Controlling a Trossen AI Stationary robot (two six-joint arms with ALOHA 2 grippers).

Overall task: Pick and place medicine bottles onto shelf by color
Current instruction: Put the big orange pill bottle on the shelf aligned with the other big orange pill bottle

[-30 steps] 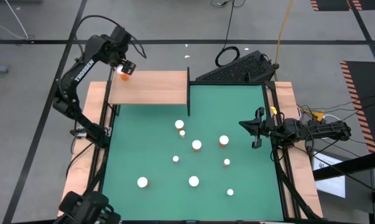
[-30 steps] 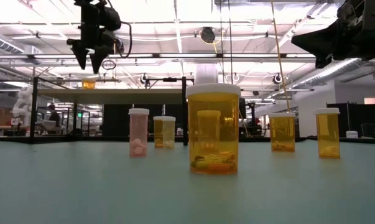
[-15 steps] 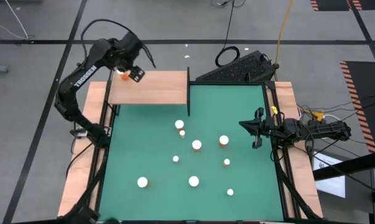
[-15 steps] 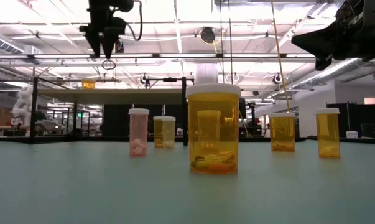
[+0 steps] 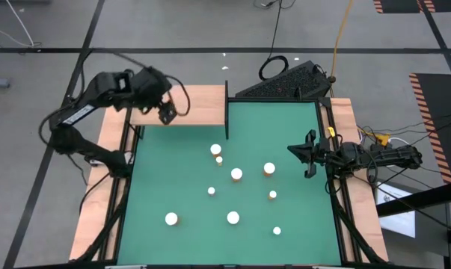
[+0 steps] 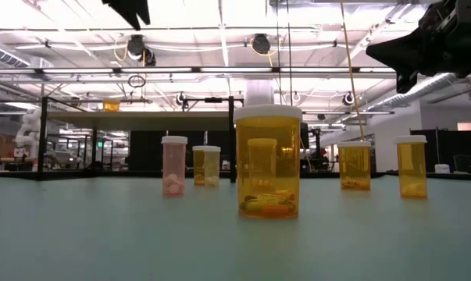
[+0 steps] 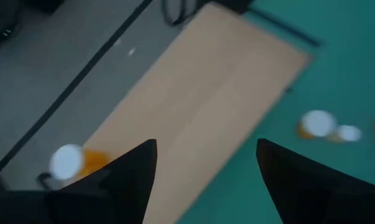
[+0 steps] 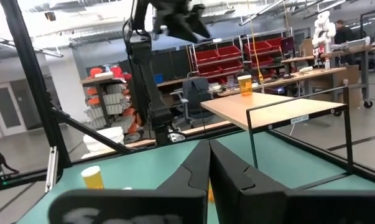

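left end effector (image 5: 166, 110) had left an orange bottle (image 7: 70, 161) on the shelf (image 5: 199, 105), fingers apart and empty; right end effector (image 5: 307, 160) closed, idle.

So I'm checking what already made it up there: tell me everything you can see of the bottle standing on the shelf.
The bottle on the shelf is a small orange cylinder with a round white cap, seemingly translucent plastic. It stands upright near the far left corner of the shelf, a light wooden board on thin black posts. It stands alone, with nothing touching it but the board. The left hand hangs open above the shelf, away from the bottle. Its contents cannot be made out.
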